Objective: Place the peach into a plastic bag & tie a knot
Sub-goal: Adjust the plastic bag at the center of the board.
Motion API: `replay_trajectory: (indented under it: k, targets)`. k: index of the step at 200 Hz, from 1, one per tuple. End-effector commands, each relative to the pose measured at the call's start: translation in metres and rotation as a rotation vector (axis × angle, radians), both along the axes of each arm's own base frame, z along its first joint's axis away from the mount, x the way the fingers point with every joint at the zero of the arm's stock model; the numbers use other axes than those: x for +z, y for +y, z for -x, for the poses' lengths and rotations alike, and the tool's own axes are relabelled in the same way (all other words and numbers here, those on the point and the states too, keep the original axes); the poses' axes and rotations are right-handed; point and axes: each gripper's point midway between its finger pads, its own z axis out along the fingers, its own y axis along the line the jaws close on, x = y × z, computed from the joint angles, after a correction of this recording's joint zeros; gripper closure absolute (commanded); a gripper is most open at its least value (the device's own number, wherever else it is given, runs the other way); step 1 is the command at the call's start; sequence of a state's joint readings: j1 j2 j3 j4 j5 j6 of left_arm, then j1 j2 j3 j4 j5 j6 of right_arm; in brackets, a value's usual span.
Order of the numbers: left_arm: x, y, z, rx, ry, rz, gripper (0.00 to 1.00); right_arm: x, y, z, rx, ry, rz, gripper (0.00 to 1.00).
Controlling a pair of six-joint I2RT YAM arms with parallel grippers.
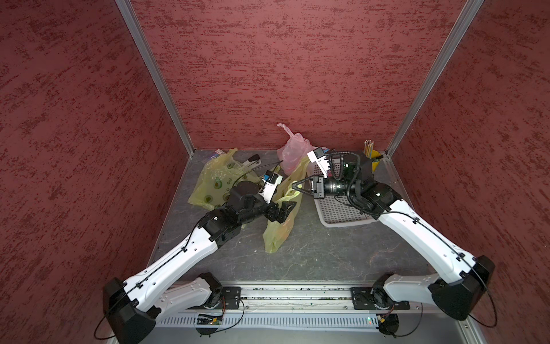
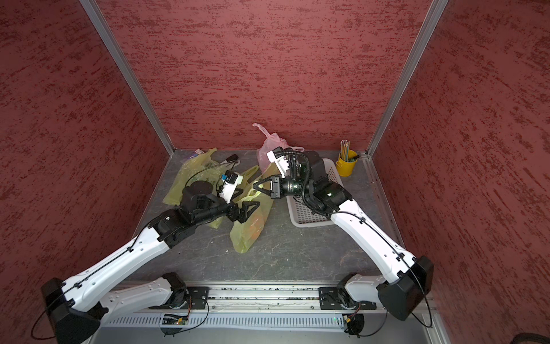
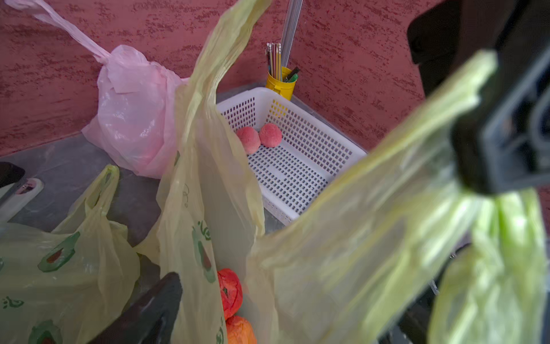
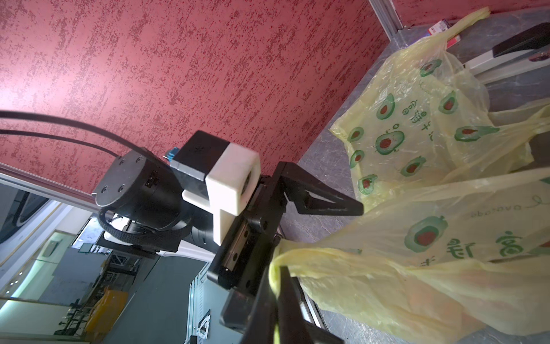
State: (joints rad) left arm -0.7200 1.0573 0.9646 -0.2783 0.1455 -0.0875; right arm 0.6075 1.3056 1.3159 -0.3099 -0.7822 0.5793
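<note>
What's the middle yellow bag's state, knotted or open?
Open. The yellow bag has its handles apart, one pinched by the right gripper, and fruit shows through its gaping mouth.

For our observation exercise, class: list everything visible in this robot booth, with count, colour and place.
centre bag: one, yellow-green, mid-table
flat bag: one, yellow-green, back left
fruit: two, red-orange, inside centre bag
peaches: two, pink, in basket
basket: one, white, right side
pink bag: one, pink, back wall
cup: one, yellow, holding pencils, back-right corner
tool: one, black-and-white, back left
left gripper: one, black, open by centre bag
right gripper: one, black, shut on centre bag's handle
</note>
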Motion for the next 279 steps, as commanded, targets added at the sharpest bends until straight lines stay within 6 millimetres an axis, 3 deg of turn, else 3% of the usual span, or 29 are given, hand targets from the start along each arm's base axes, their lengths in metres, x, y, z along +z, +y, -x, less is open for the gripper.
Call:
replay_trajectory:
  k: [1, 13, 27, 36, 49, 58, 70, 91, 114, 149, 170, 211, 244, 262, 279]
  targets:
    - [0.032, -0.010, -0.014, 0.031, -0.123, 0.086, 0.13, 0.016, 0.006, -0.001, 0.007, -0.035, -0.041, 1.00]
    - [0.034, -0.014, -0.015, 0.028, -0.121, 0.122, 0.30, 0.015, 0.007, -0.004, -0.003, -0.033, -0.037, 1.00]
    - [0.035, -0.015, -0.016, 0.034, -0.113, 0.160, 0.64, 0.017, 0.007, -0.010, -0.025, -0.046, -0.025, 1.00]
    - [0.031, -0.014, -0.016, 0.042, -0.098, 0.169, 0.81, 0.019, 0.002, -0.020, -0.089, -0.074, 0.004, 0.83]
    - [0.025, -0.010, -0.016, 0.053, -0.073, 0.174, 1.00, 0.026, -0.012, -0.040, -0.232, -0.144, 0.062, 0.52]
    - [0.021, -0.007, -0.015, 0.059, -0.057, 0.176, 1.00, 0.030, -0.029, -0.059, -0.370, -0.200, 0.131, 0.36]
    - [0.018, -0.002, -0.014, 0.068, -0.046, 0.183, 1.00, 0.030, -0.058, -0.086, -0.571, -0.260, 0.247, 0.23]
    - [0.019, 0.005, -0.010, 0.074, -0.043, 0.200, 1.00, 0.027, -0.101, -0.118, -0.828, -0.328, 0.406, 0.12]
    - [0.020, 0.010, -0.009, 0.080, -0.035, 0.204, 1.00, 0.028, -0.119, -0.134, -0.934, -0.358, 0.472, 0.04]
    - [0.019, 0.013, -0.011, 0.083, -0.025, 0.208, 1.00, 0.023, -0.129, -0.135, -0.959, -0.349, 0.494, 0.01]
    - [0.020, 0.014, -0.013, 0.080, -0.022, 0.213, 1.00, 0.011, -0.130, -0.130, -0.937, -0.337, 0.500, 0.01]
    - [0.019, 0.014, -0.014, 0.076, -0.012, 0.219, 1.00, -0.001, -0.114, -0.126, -0.837, -0.360, 0.448, 0.01]
    - [0.018, 0.014, -0.013, 0.069, 0.001, 0.224, 1.00, -0.017, -0.106, -0.141, -0.821, -0.354, 0.469, 0.01]
    - [0.018, 0.015, -0.012, 0.067, 0.002, 0.223, 1.00, -0.023, -0.105, -0.150, -0.828, -0.355, 0.473, 0.07]
    - [0.017, 0.016, -0.011, 0.064, 0.008, 0.221, 1.00, -0.022, -0.104, -0.157, -0.830, -0.368, 0.458, 0.22]
